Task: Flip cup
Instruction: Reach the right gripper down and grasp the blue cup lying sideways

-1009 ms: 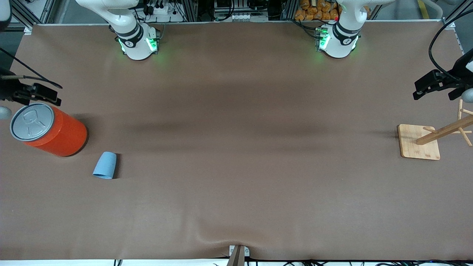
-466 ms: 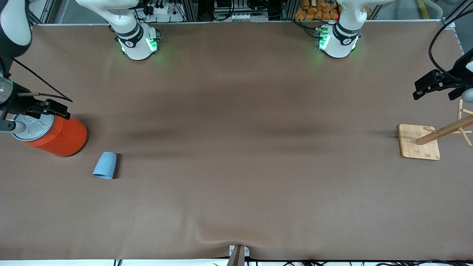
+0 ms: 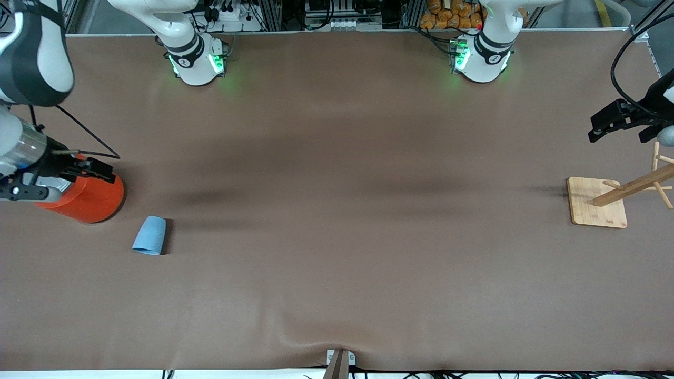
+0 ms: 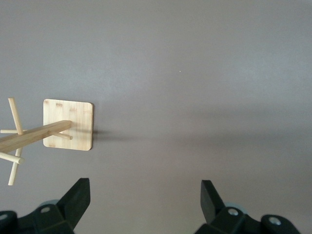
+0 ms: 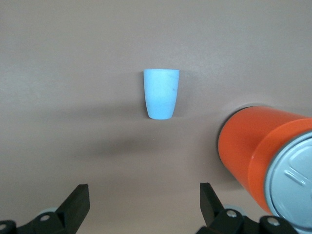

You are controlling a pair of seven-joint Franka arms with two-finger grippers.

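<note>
The light blue cup [image 3: 149,236] lies on its side on the brown table, its wide end toward the front camera, a little nearer to that camera than the orange can [image 3: 89,197]. It also shows in the right wrist view [image 5: 161,94]; its inside is hidden. My right gripper [image 3: 97,169] hangs open and empty over the can's lid, apart from the cup; its jaws stand wide in the right wrist view [image 5: 145,195]. My left gripper [image 3: 611,122] waits open and empty at the left arm's end of the table, and it also shows in the left wrist view [image 4: 145,195].
The large orange can with a grey lid [image 5: 273,168] stands beside the cup at the right arm's end. A wooden peg rack on a square base [image 3: 596,202] stands under the left gripper and shows in the left wrist view [image 4: 68,125].
My right arm has swung in over the orange can and now covers most of its lid. The cup, the can and the left arm have not moved.
</note>
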